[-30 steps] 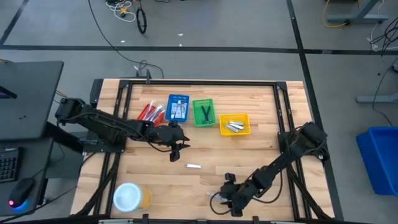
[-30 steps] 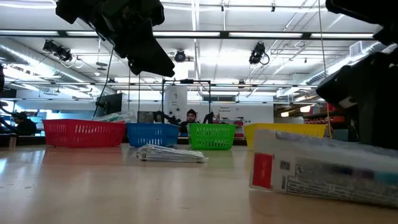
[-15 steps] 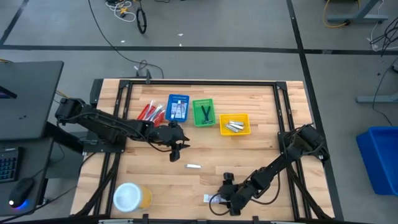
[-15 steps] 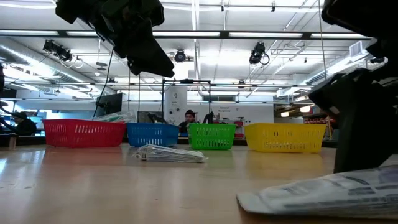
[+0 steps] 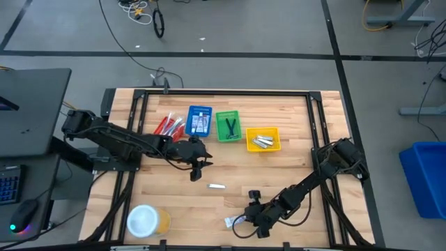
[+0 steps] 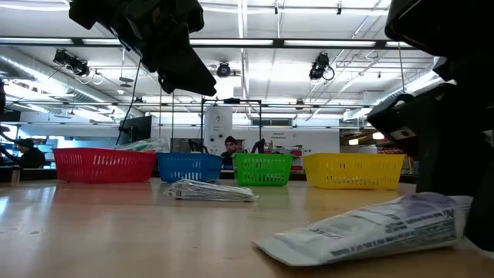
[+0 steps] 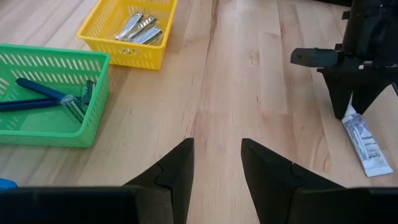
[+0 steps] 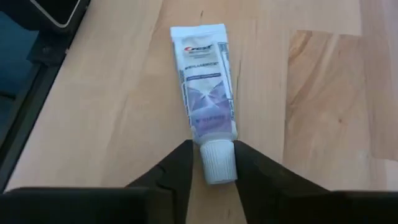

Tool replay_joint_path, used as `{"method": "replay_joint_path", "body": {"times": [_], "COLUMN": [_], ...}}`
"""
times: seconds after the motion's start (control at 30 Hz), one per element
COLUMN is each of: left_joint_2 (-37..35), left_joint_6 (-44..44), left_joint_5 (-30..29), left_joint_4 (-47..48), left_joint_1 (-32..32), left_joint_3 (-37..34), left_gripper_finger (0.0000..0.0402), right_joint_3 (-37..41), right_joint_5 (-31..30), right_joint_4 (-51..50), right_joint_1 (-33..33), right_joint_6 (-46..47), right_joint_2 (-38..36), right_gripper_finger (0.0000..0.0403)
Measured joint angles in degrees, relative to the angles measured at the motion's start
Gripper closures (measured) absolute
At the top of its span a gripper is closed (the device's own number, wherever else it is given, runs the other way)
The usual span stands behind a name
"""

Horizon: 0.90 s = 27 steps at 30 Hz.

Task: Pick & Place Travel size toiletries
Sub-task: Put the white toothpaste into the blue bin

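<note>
Toothpaste tube (image 8: 204,112): your right pincer (image 8: 211,163) is closing on its cap; a nail clipper waits mid-surface; left pincer (image 7: 217,163) apart.

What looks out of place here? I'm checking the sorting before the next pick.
Two items lie loose on the table instead of in bins: a toothpaste tube, its cap between the right gripper's fingers, and a small silver nail clipper mid-table. The left gripper hovers open.

You've high cam overhead, straight down on worktop (image 5: 230,199). Low cam at worktop level, facing bins. Wrist cams close, looking fwd; right wrist & low share toothpaste tube (image 8: 206,93) nr front edge.
</note>
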State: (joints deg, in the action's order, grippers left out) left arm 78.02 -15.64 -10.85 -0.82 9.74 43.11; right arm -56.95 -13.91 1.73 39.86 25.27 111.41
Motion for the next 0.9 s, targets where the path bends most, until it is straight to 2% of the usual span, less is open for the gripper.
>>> {"method": "replay_joint_path", "body": {"times": [0.2, 0.57, 0.73, 0.9], "left_joint_2": [0.0, 0.0, 0.0, 0.0], "left_joint_6": [-0.46, -7.9, -2.58, 3.81], "left_joint_5": [0.01, 1.69, 1.71, 1.33], "left_joint_4": [0.0, -0.25, -0.52, -2.05], "left_joint_1": [0.0, 0.58, 2.2, 4.27], "left_joint_3": [0.0, 0.0, 0.0, 0.0], "left_gripper_finger": [0.0261, 0.0261, 0.0261, 0.026], "right_joint_3": [0.0, 0.07, 0.07, 0.07], "right_joint_5": [-0.73, -12.18, -19.76, -19.81], "right_joint_4": [0.05, -4.3, -8.18, -8.87], "right_joint_1": [-0.28, -3.09, -6.46, -11.53], "right_joint_6": [-1.18, -6.14, -5.56, 4.9], "right_joint_2": [-0.04, -6.16, -8.89, -9.28], "right_gripper_finger": [0.0305, 0.0326, 0.0327, 0.0327]}}
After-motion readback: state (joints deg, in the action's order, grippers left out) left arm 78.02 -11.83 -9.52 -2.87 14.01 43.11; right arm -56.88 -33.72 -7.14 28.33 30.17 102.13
